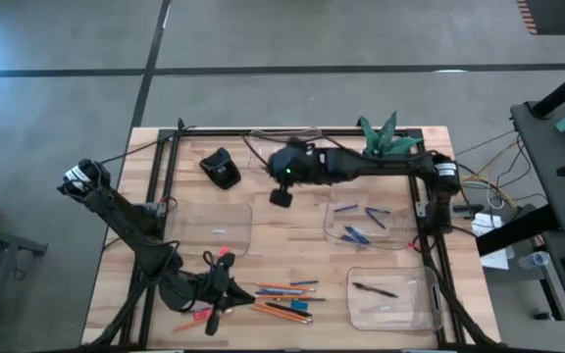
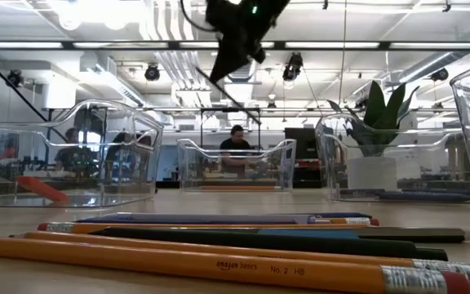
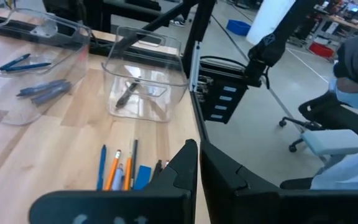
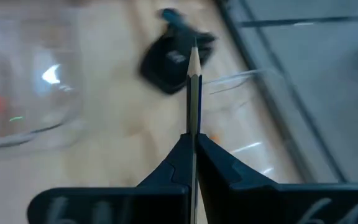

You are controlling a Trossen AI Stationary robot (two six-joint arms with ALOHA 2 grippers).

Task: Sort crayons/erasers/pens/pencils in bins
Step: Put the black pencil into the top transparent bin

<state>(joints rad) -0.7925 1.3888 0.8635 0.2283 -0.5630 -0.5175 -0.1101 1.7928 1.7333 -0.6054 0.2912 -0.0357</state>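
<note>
Pencils point(image 2: 219, 263) lie nearest; your right claw point(image 4: 193, 140) pinches 1 pencil point(image 4: 194, 93), left claw point(image 3: 197, 163) closed empty at 7 o'clock.

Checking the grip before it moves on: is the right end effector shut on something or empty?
Shut on a pencil. In the right wrist view the right end effector has its fingers pressed together around the pencil, whose sharpened tip sticks out ahead.

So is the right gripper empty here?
No, the right gripper is shut on a pencil, its sharpened tip sticking out past the fingers.
</note>
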